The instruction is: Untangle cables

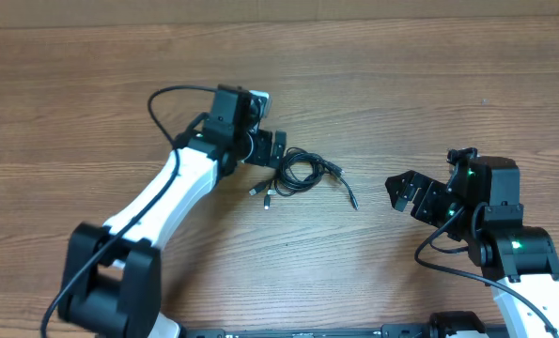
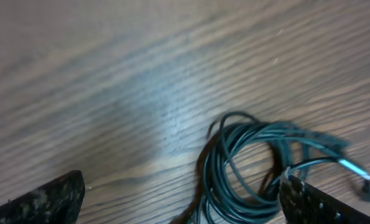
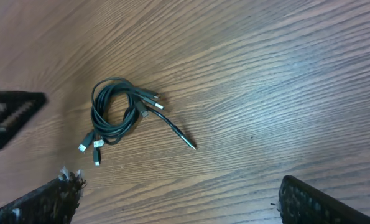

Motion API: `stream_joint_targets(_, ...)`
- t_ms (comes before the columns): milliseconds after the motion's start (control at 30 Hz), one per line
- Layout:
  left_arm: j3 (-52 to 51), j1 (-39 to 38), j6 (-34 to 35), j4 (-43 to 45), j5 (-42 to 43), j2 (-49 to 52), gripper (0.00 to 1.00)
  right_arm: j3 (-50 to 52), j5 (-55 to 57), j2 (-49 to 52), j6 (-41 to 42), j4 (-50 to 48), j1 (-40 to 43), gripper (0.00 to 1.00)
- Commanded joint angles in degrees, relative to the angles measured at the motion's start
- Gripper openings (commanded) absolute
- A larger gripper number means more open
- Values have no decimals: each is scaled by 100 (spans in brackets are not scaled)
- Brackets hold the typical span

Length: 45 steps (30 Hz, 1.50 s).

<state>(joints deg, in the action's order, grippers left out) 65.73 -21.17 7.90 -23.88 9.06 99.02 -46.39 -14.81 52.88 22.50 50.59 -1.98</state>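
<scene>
From overhead, the cables lie in one small tangled coil near the middle of the wooden table. Several plug ends stick out at the coil's lower left, and one loose end trails off to the lower right. The left gripper sits just beside the coil's upper-left edge with its jaws spread wide and nothing between them. The right gripper is well apart from the coil on the other side, also wide open and empty.

In the left wrist view, the two dark fingertips stand far apart at the bottom corners. The coil lies toward the right-hand finger and partly overlaps it in the picture – whether they touch cannot be told. A silver-tipped plug points right.

In the right wrist view, the fingers are spread wide over bare wood – the coil lies well ahead at the upper left, its straight silver-tipped end reaching toward the middle.
</scene>
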Motion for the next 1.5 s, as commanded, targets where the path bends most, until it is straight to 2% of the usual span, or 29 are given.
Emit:
stream_joint_targets(0, 133, -105, -142, 127, 210, 282, 98, -170, -33, -13, -39, -7, -20, 100)
stream_joint_targets(233, 133, -348, -57, 645, 407, 820, 96, -168, -31, -13, -39, -96, -20, 100)
stream_joint_targets(400, 133, -411, -61, 713, 404, 1108, 86, -168, -31, -13, -42, -50, -20, 100)
stream_joint_targets(433, 133, -409, -61, 706, 409, 1128, 82, -168, -31, -13, -42, -50, -20, 100)
stream_joint_targets(600, 133, -404, -59, 562, 415, 1161, 46, -168, -28, -13, -42, -59, -20, 100)
stream_joint_targets(633, 133, -407, -59, 511, 444, 1161, 42, -168, -31, -13, -42, -59, -20, 100)
stream_joint_targets(700, 133, -413, -59, 422, 450, 1161, 40, -168, -28, -13, -42, -59, -20, 100)
stream_joint_targets(867, 125, -437, -59, 195, 450, 1161, 44, -168, -31, -13, -42, -55, -20, 100)
stream_joint_targets(1033, 111, -439, -59, 114, 450, 1161, 43, -168, -31, -13, -42, -57, -22, 100)
stream_joint_targets(1100, 111, -442, -59, 114, 452, 1161, 38, -168, -31, -13, -39, -55, -22, 100)
stream_joint_targets(1300, 122, -442, -68, 109, 479, 1152, 5, -168, -55, -13, -35, -57, -22, 100)
stream_joint_targets(1467, 424, -437, -291, -190, 649, 942, 4, -168, -96, -13, 22, -116, -20, 100)
